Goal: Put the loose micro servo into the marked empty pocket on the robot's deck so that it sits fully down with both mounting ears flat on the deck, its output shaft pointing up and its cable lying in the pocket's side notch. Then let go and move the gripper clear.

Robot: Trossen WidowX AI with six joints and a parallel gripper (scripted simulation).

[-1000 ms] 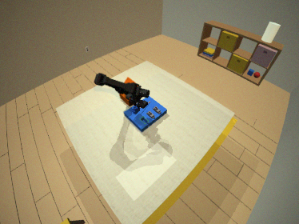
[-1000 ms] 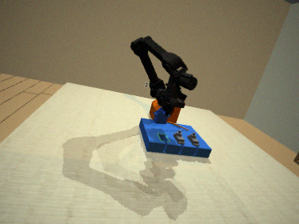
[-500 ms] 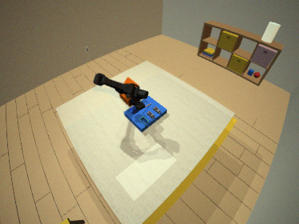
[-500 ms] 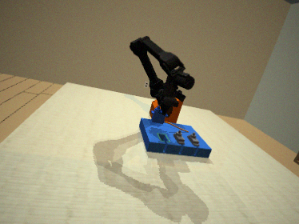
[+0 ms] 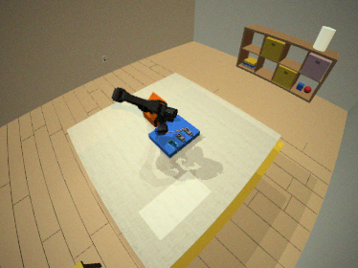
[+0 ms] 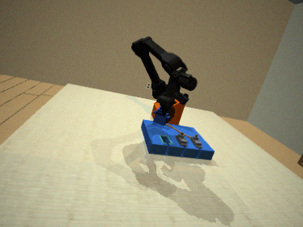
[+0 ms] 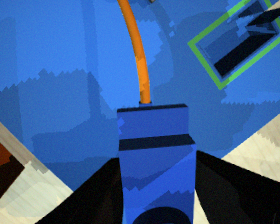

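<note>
The loose micro servo (image 6: pixel 160 118) (image 7: pixel 157 170) is blue, with an orange cable (image 6: pixel 178 130) (image 7: pixel 137 45) running from its end over the deck. My gripper (image 5: pixel 163 128) (image 6: pixel 162 113) (image 7: pixel 155 163) is shut on the servo's body, one black finger on each side. The servo is over the back-left part of the blue deck (image 5: pixel 159 138) (image 6: pixel 154 134) (image 7: pixel 50 50) in the exterior view; whether it touches the deck is unclear. The green-outlined empty pocket (image 7: pixel 205 62) lies ahead and right of the servo in the wrist view. The shaft's direction is unclear.
Two grey servos (image 6: pixel 181 139) (image 6: pixel 196 141) sit in the deck beside the pocket, the loose cable's far end near them. An orange block (image 5: pixel 152 116) (image 6: pixel 178 110) stands behind the deck, by the arm. A shelf (image 5: pixel 282 83) stands at the far wall.
</note>
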